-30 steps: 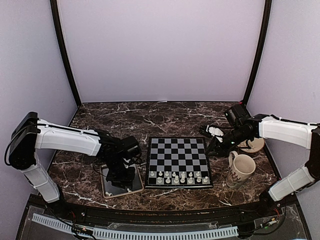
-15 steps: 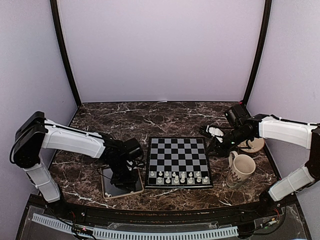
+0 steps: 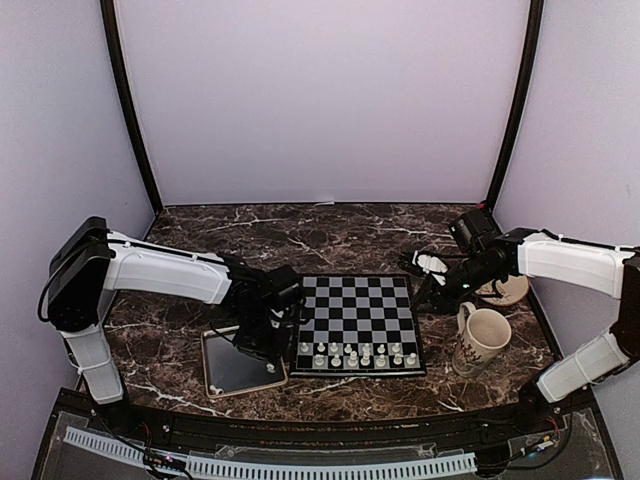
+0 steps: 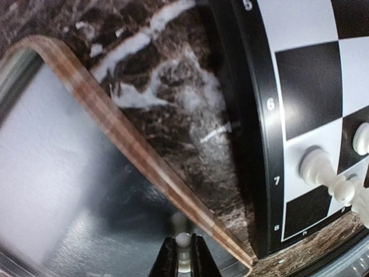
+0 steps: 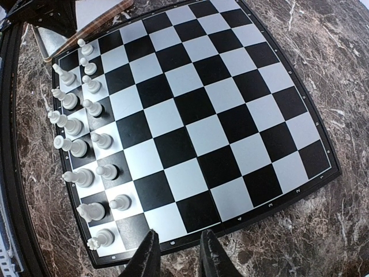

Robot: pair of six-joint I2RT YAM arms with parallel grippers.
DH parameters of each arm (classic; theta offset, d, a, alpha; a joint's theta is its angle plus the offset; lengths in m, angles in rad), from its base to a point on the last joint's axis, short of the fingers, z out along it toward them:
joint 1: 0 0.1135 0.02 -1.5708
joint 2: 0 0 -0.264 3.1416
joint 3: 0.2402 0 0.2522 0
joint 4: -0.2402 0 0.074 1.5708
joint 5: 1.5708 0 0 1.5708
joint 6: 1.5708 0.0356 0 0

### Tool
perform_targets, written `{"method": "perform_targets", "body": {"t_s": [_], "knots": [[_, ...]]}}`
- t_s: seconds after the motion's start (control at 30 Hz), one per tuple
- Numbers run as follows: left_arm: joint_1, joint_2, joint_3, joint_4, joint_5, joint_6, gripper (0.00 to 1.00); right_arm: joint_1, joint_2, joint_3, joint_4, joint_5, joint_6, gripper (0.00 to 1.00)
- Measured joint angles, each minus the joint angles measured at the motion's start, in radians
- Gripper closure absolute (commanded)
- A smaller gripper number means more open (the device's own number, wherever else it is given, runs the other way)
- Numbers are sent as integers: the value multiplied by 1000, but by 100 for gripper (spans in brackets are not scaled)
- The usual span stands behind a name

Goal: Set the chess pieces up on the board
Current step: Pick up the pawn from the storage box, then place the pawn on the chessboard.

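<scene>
Left gripper (image 4: pixel 181 262) clamped on 1 chess piece (image 4: pixel 183 239) over the tray (image 4: pixel 115 133); right gripper (image 5: pixel 179 254) released.
The board (image 3: pixel 355 300) lies just beside the left gripper, past the tray rim. The right gripper's fingers stand apart, holding nothing, at the board's edge. The other chess pieces (image 5: pixel 81 144) stand in 2 rows at the board's front edge.

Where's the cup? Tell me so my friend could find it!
Find the chessboard in the middle of the dark marble table, then look just past its right front corner. The mug stands there upright, cream with a reddish plant drawing; it is much bigger than the tiny white chess pieces and taller than the flat dish behind it.
</scene>
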Motion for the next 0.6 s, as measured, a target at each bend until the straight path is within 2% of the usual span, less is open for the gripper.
{"method": "perform_targets", "body": {"t_s": [0.3, 0.47, 0.6], "knots": [[0, -35, -2, 61, -153, 170, 100, 0, 0, 0, 0, 0, 0, 75], [0, -159, -90, 293, -215, 249, 100, 0, 0, -1, 1, 1, 1, 75], [0, -232, -207, 573, -232, 313, 100, 0, 1, -2, 1, 1, 1, 75]]}}
